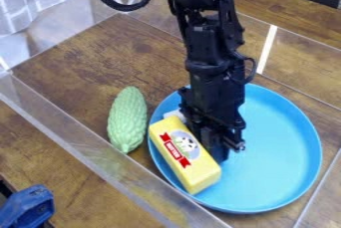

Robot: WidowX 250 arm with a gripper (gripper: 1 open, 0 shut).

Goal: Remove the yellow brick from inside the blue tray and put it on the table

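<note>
Lying flat inside the blue tray (282,157), toward its near-left rim, the yellow brick (185,155) with label face up and long axis running roughly along the rim. Just outside the tray on the left, a bumpy green vegetable (127,118) resting on the table (80,68), not touching the brick. Reaching steeply down beside the brick's long right side, the black gripper (213,139), fingers shut together beside the block and not around it, though exact contact hard to confirm from this angle. Judged as a push toward the tray's left rim, lift not yet begun. Probably a light, rigid piece, like a toy butter pack, with smooth, possibly slick sides; best held across the short width. No hold yet; if gripped near one end, likely to droop or swing at the free end once raised. Worth lifting straight up to clear the raised rim before carrying sideways. Plenty of bare wood beyond the tray for setting down, clear plastic walls along the near edge to avoid.
</note>
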